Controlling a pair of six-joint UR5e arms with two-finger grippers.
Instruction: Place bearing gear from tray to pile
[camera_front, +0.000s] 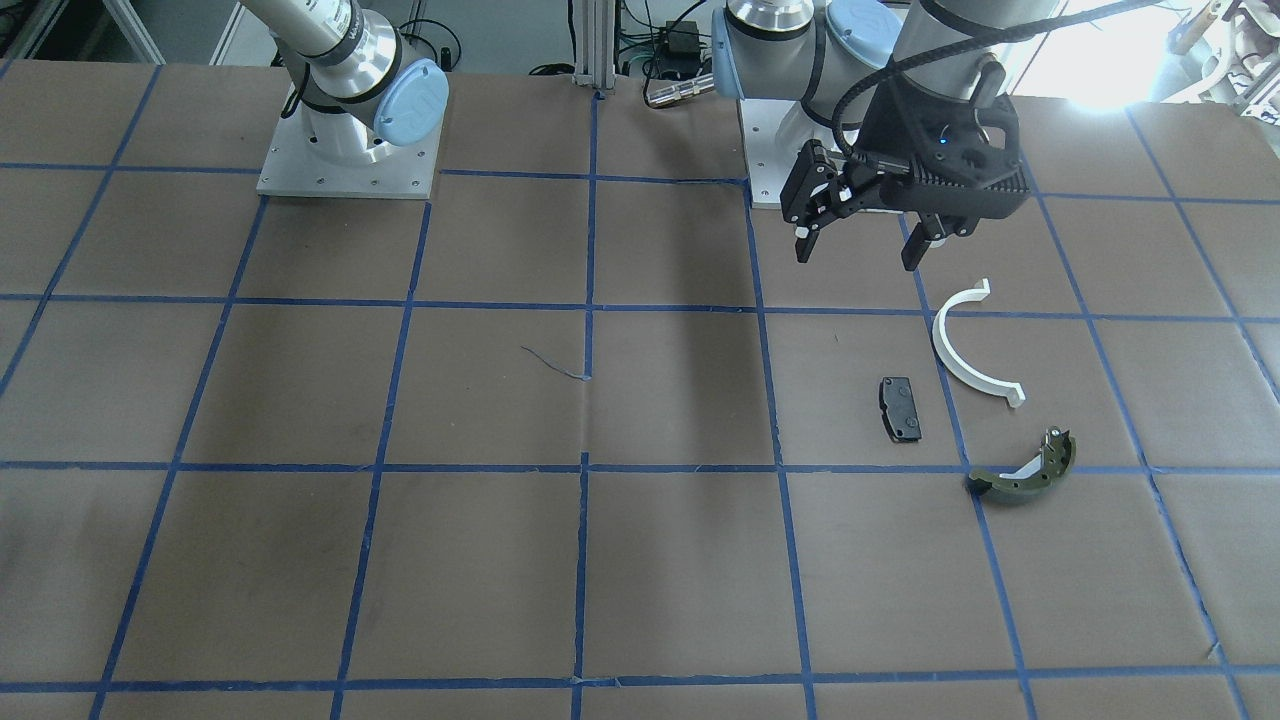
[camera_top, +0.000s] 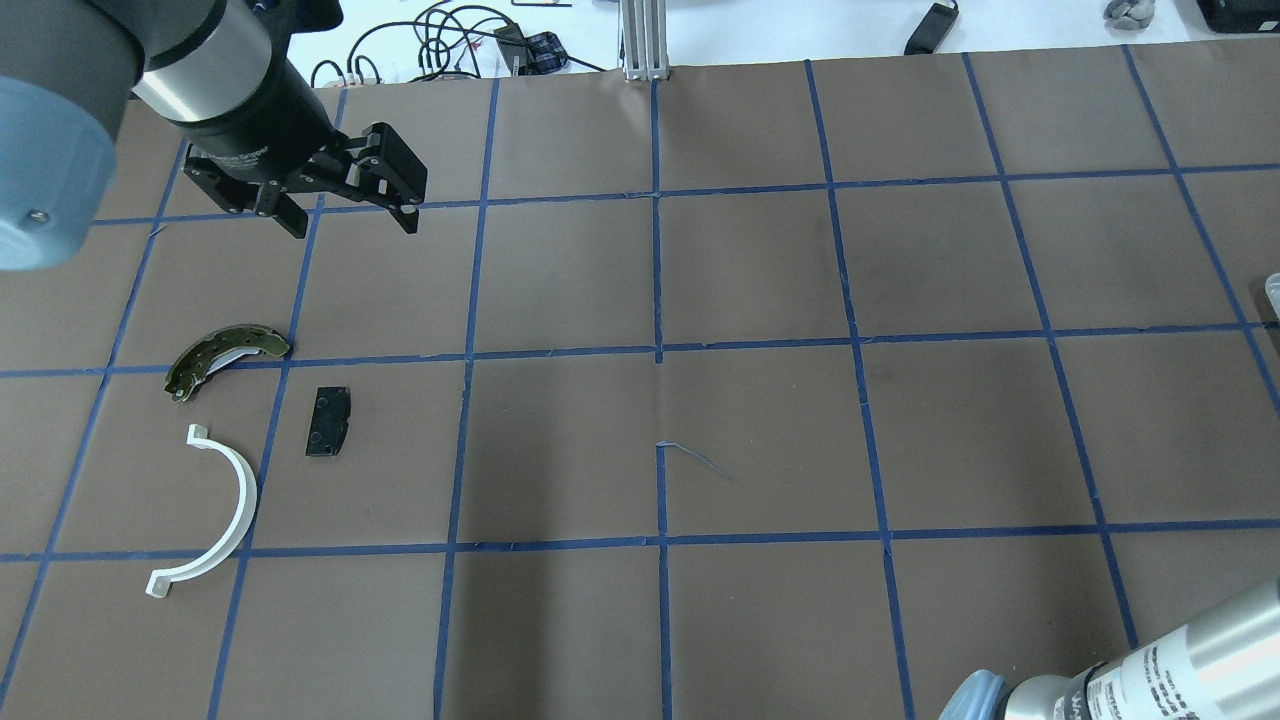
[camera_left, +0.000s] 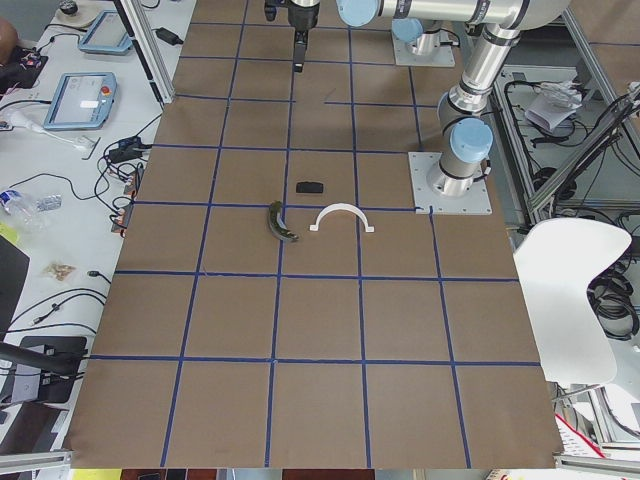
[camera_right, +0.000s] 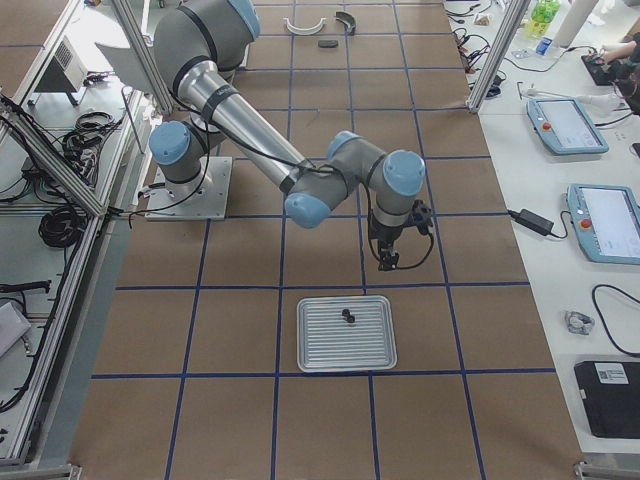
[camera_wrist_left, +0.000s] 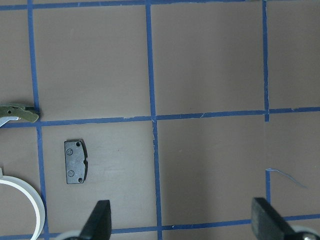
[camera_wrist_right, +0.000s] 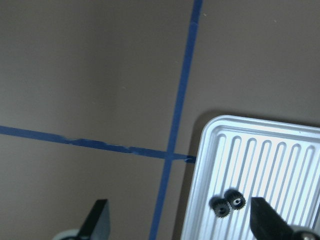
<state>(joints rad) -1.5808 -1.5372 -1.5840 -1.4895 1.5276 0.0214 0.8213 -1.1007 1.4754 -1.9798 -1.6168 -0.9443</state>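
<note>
Gears, 2, on tray, near 1 finger of wide-open, empty right claw.

Left claw spread wide, raised; right claw seemingly spread too.

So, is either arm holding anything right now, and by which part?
Nothing. Both arms' jaws stand open and empty; the two gears lie untouched on the tray.

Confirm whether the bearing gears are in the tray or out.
In: two black gears lie on the ribbed tray; right pincer open, empty.
</note>
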